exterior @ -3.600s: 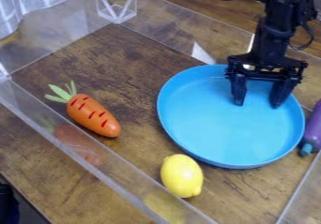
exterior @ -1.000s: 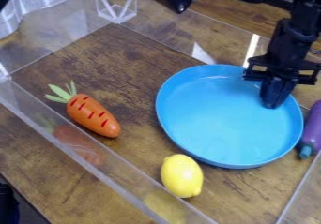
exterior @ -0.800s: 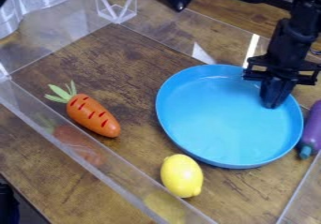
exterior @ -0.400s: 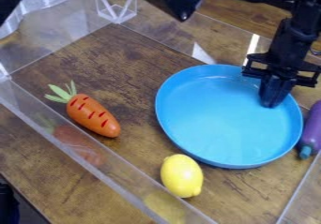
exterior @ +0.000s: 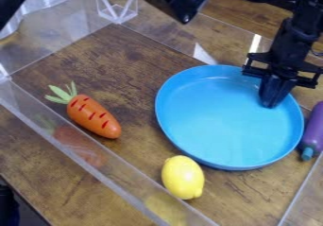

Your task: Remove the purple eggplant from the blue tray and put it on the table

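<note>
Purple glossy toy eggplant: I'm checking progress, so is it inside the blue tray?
No, the eggplant lies outside the blue plastic tray, beside its right rim.

1 carrot (exterior: 93, 116) — 1 lemon (exterior: 183, 177) — 1 eggplant (exterior: 312, 130) — 1 tray (exterior: 228, 119).

Eggplant (exterior: 313, 130) seems cut off right.

So we've got our black arm reaching in from the top of the view, gripper (exterior: 280, 90) pointing down at the right, fingers pretty much shut.
</note>
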Motion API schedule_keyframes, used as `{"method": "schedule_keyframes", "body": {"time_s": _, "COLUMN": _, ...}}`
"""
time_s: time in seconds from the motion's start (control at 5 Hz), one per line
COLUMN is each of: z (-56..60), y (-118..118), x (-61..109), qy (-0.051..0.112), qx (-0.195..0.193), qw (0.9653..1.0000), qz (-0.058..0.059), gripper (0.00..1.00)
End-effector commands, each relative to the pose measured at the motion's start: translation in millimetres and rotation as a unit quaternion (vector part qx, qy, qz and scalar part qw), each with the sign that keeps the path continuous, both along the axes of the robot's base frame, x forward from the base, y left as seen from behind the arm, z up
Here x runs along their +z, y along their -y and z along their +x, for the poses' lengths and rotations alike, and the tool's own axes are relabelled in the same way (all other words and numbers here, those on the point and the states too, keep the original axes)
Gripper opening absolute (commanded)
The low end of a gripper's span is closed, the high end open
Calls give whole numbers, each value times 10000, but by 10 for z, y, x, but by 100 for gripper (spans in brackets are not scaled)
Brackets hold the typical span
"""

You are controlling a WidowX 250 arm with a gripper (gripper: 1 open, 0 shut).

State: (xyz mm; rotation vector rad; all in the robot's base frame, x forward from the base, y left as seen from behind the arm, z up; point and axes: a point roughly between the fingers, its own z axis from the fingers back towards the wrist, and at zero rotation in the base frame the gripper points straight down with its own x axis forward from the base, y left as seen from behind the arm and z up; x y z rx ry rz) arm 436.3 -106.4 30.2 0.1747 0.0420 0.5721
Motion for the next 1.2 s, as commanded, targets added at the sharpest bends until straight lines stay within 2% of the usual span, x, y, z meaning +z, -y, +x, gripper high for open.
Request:
{"method": "schedule_keyframes", "body": {"time_s": 0.0, "z": 130, "y": -156, "x": 364, "qy": 333, "qx": 396, "qw": 9987, "qz": -45, "gripper": 0}}
{"method": "schedule_keyframes", "body": {"time_s": 0.4, "z": 126, "y": -166, "x": 538, "qy": 322, "qx": 823, "qw": 9961, "qz": -5, "gripper": 0}}
{"method": "schedule_keyframes", "body": {"time_s": 0.8, "z": -28, "y": -223, "x": 615, "qy": 323, "qx": 562, "qw": 9979, "qz": 32, "gripper": 0}}
{"method": "schedule_keyframes", "body": {"time_s": 1.0, "z": 44, "y": -235, "x": 701, "qy": 331, "qx": 602, "qw": 9976, "qz": 47, "gripper": 0}}
